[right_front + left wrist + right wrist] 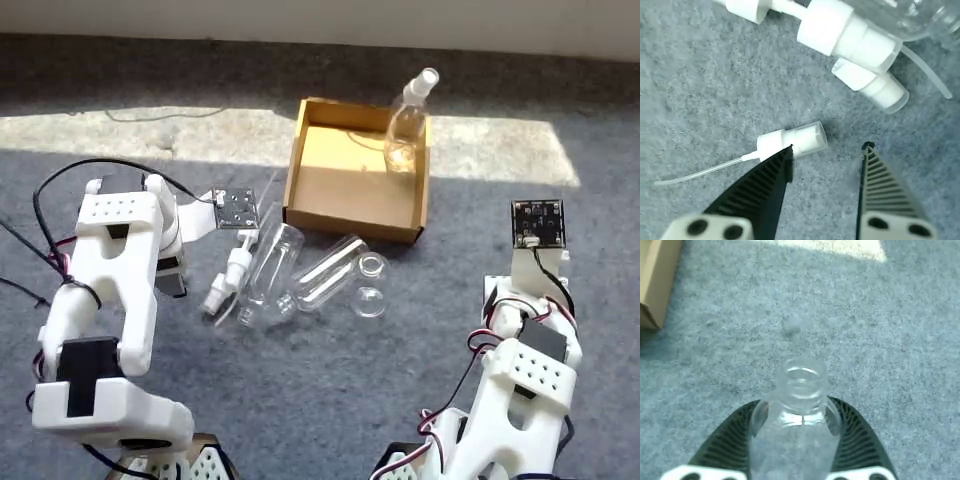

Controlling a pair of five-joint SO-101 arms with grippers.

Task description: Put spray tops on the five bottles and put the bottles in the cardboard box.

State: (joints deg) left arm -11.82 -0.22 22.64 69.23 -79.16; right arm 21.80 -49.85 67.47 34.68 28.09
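- Spray top [792, 141] loose on tabletop [700, 75], part-open, empty left claw [828, 147] poised around it for pickup.
- Bottle [798, 440] clamped in right claw [797, 407], neck outward, ready for capping.

We see two arms in white printed shells, the left arm [110, 300] and the right arm [525, 390], with black servo blocks between the segments and rows of small round holes in their upper plates. Black and red cables loop along both. Each wrist bears a small square camera board [538, 222]. The left pincer [827, 155] has dark, ribbed, tapering fingers [765, 185] on pale bases with screw holes; the right pincer [797, 412] shows broader, curved, ribbed black ones.
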